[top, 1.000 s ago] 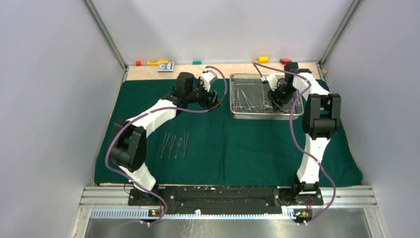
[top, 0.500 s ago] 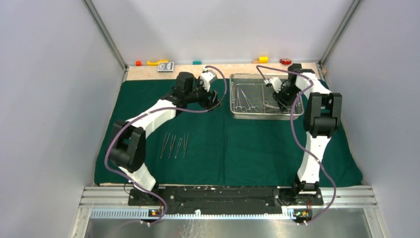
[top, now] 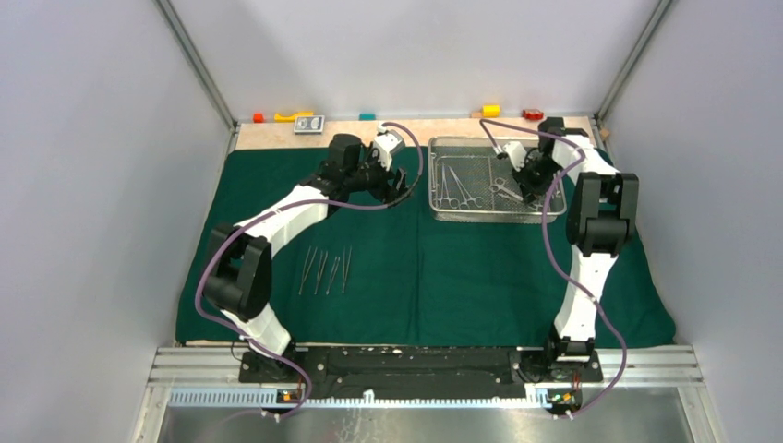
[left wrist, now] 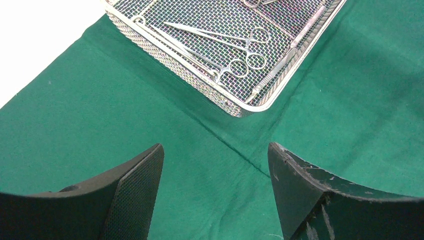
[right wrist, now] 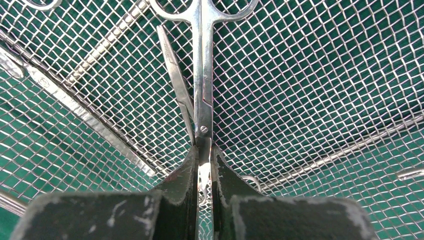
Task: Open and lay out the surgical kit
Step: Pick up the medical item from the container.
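Right wrist view: the right claw (right wrist: 204, 167) is seen clamped on the scissors (right wrist: 202, 100), gripped on the blade side just below the pivot screw. This is inside the wire-mesh tray (top: 480, 220), which stands on the green cloth (top: 462, 286) at the far right. The left claw (left wrist: 215, 170) is held wide apart and empty above the cloth, just beside a corner of the tray. A row of tweezers (top: 325, 269) is already laid out on the cloth, and ring-handled clamps (left wrist: 235, 57) are left in the tray. Risk noted: the hold is narrow and far from the heavier ring end, so the scissors could be swung or slipped out on lifting. The rings could also be caught in the mesh and the tray dragged. Not resolved: the blade tips are hidden inside the grip, and the ring handles are cut off at the frame top. The pointed steel strip beside the shank cannot be assigned to the scissors or to another instrument. In the top view the right claw is masked by wrist and cable (top: 545, 198).
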Robot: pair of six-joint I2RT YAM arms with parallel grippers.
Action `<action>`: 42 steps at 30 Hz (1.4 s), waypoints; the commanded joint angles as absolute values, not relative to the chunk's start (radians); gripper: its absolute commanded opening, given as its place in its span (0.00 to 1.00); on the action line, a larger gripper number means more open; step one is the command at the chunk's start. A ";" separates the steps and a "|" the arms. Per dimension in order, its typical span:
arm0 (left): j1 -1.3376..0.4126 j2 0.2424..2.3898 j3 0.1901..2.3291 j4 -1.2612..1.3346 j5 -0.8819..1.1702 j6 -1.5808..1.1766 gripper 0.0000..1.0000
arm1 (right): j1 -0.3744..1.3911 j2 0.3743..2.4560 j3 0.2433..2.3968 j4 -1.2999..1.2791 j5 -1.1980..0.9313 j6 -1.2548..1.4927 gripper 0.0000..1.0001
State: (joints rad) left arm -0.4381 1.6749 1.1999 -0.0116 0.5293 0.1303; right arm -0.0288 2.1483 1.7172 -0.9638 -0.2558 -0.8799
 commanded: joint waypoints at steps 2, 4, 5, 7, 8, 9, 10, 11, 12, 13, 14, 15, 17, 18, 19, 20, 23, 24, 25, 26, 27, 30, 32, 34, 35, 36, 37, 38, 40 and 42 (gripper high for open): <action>-0.436 1.650 1.209 0.007 0.532 0.140 0.81 | -0.030 2.123 1.756 -0.989 -0.332 -0.876 0.00; -0.435 1.654 1.213 0.005 0.534 0.138 0.81 | -0.029 2.112 1.776 -1.005 -0.356 -0.874 0.00; -0.436 1.655 1.216 0.004 0.535 0.138 0.81 | -0.030 2.107 1.787 -1.013 -0.367 -0.873 0.00; -0.436 1.658 1.220 0.005 0.535 0.140 0.81 | -0.030 2.098 1.808 -1.027 -0.381 -0.872 0.00; -0.435 1.659 1.222 0.005 0.535 0.139 0.81 | -0.029 2.096 1.818 -1.033 -0.386 -0.871 0.00; -0.436 1.659 1.224 0.005 0.535 0.139 0.81 | -0.030 2.095 1.826 -1.040 -0.390 -0.871 0.00; -0.435 1.659 1.226 0.005 0.536 0.139 0.81 | -0.031 2.095 1.833 -1.047 -0.394 -0.871 0.00; -0.436 1.661 1.228 0.005 0.536 0.139 0.81 | -0.031 2.095 1.838 -1.053 -0.397 -0.871 0.00; -0.436 1.663 1.230 0.004 0.536 0.139 0.81 | -0.031 2.096 1.841 -1.056 -0.401 -0.871 0.00; -0.436 1.665 1.233 0.004 0.537 0.139 0.81 | -0.031 2.096 1.842 -1.057 -0.405 -0.871 0.00; -0.436 1.666 1.235 0.005 0.538 0.140 0.81 | -0.031 2.095 1.842 -1.056 -0.408 -0.871 0.00; -0.436 1.668 1.238 0.004 0.540 0.139 0.81 | -0.030 2.095 1.841 -1.055 -0.411 -0.870 0.00; -0.435 1.672 1.243 0.005 0.541 0.141 0.81 | -0.030 2.095 1.839 -1.052 -0.419 -0.866 0.00; -0.436 1.675 1.247 0.005 0.543 0.143 0.81 | -0.030 2.092 1.837 -1.048 -0.425 -0.863 0.00; -0.436 1.679 1.251 0.004 0.546 0.141 0.81 | -0.030 2.088 1.833 -1.042 -0.432 -0.859 0.00; -0.435 1.685 1.255 0.004 0.548 0.141 0.81 | -0.030 2.081 1.828 -1.034 -0.439 -0.854 0.00; -0.437 1.702 1.275 0.005 0.567 0.125 0.81 | -0.028 2.049 1.815 -1.007 -0.469 -0.833 0.00; -0.436 1.711 1.285 0.005 0.576 0.114 0.81 | -0.029 2.039 1.813 -0.998 -0.475 -0.828 0.00; -0.437 1.720 1.293 0.005 0.584 0.103 0.81 | -0.029 2.029 1.812 -0.994 -0.481 -0.825 0.00; -0.437 1.728 1.303 0.005 0.589 0.093 0.81 | -0.028 2.021 1.810 -0.990 -0.490 -0.823 0.00; -0.437 1.735 1.312 0.005 0.595 0.082 0.81 | -0.026 2.012 1.810 -0.989 -0.496 -0.820 0.00; -0.437 1.756 1.341 0.005 0.607 0.050 0.81 | -0.018 1.982 1.805 -0.990 -0.513 -0.816 0.00; -0.437 1.763 1.357 0.006 0.616 0.031 0.81 | -0.007 1.956 1.792 -0.988 -0.523 -0.818 0.00; -0.437 1.765 1.369 0.005 0.628 0.014 0.81 | 0.023 1.926 1.772 -0.982 -0.529 -0.822 0.00; -0.436 1.764 1.374 0.005 0.635 0.006 0.81 | 0.042 1.909 1.761 -0.976 -0.529 -0.825 0.00; -0.437 1.763 1.378 0.005 0.647 0.002 0.81 | 0.055 1.892 1.746 -0.971 -0.529 -0.828 0.00; -0.436 1.761 1.382 0.005 0.666 0.003 0.81 | 0.072 1.873 1.731 -0.965 -0.530 -0.832 0.00; -0.436 1.757 1.382 -0.017 0.677 -0.012 0.82 | 0.090 1.853 1.706 -0.960 -0.530 -0.835 0.00; -0.435 1.746 1.379 -0.025 0.705 -0.047 0.83 | 0.130 1.808 1.669 -0.933 -0.527 -0.839 0.00; -0.434 1.738 1.371 -0.024 0.735 -0.085 0.84 | 0.173 1.758 1.617 -0.897 -0.523 -0.834 0.00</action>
State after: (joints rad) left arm -0.4381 1.7710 1.3445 -0.0273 0.6476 -0.0044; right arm 0.0971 1.8809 1.6810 -0.9630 -0.4839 -0.8227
